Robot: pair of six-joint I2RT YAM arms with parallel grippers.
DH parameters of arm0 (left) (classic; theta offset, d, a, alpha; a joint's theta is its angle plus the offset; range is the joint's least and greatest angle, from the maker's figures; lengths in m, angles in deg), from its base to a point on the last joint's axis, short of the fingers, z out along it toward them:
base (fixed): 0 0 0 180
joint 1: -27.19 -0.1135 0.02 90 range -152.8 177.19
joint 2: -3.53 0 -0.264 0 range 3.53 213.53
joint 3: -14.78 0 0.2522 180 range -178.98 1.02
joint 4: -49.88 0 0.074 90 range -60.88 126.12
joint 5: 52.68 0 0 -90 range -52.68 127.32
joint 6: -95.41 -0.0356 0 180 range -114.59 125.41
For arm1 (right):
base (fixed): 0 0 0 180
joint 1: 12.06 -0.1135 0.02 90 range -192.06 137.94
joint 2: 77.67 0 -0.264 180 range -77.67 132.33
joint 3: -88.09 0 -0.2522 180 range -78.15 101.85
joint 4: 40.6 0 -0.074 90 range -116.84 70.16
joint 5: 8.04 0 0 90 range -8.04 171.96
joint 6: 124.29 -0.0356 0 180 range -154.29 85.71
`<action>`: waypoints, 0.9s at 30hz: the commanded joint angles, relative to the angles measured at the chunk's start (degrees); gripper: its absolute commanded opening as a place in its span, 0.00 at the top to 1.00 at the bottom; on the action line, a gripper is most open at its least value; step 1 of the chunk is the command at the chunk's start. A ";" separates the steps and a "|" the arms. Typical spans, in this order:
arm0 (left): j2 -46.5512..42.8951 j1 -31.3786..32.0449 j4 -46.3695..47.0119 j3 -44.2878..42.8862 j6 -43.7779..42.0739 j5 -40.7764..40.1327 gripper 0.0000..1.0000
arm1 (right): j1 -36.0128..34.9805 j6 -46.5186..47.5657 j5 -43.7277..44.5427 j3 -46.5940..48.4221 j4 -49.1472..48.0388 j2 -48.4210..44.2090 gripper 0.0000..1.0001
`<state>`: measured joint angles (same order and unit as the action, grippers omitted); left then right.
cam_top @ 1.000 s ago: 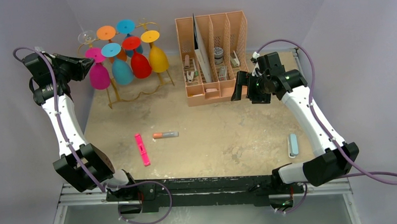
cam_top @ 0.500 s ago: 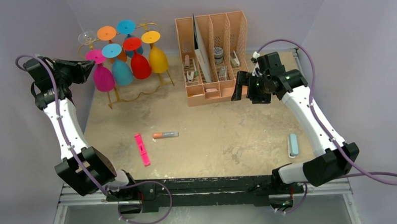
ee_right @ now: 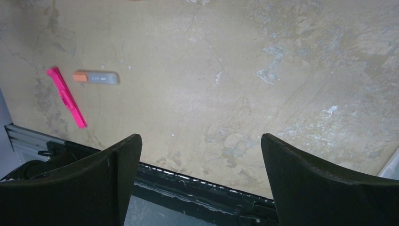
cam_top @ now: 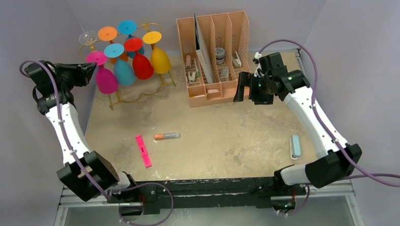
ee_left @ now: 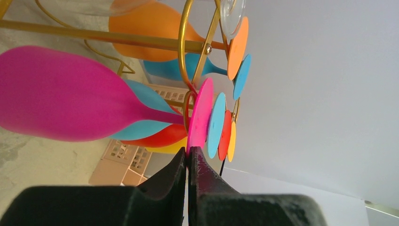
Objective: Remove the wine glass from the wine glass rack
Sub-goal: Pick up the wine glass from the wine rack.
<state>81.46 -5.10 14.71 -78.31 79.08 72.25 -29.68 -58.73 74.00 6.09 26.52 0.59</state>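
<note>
Magenta plastic wine glass (cam_top: 106,80), hanging foot-up on the thin gold wire rack (ee_left: 94,34) at the upper left, is being pinched by its foot rim in the left gripper (ee_left: 189,151), so it is risking slipping free, while the right gripper (ee_right: 200,141) is gaping idle.
</note>
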 commanded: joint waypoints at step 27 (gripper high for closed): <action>-14.91 -0.50 -15.32 1.54 -7.50 -4.85 1.00 | -0.04 0.26 -7.68 -2.12 -3.74 -5.93 0.01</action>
<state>70.71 -5.21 4.29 -76.21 76.57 69.81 -29.68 -57.95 71.64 6.29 26.22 -2.25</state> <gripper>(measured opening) 0.007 0.987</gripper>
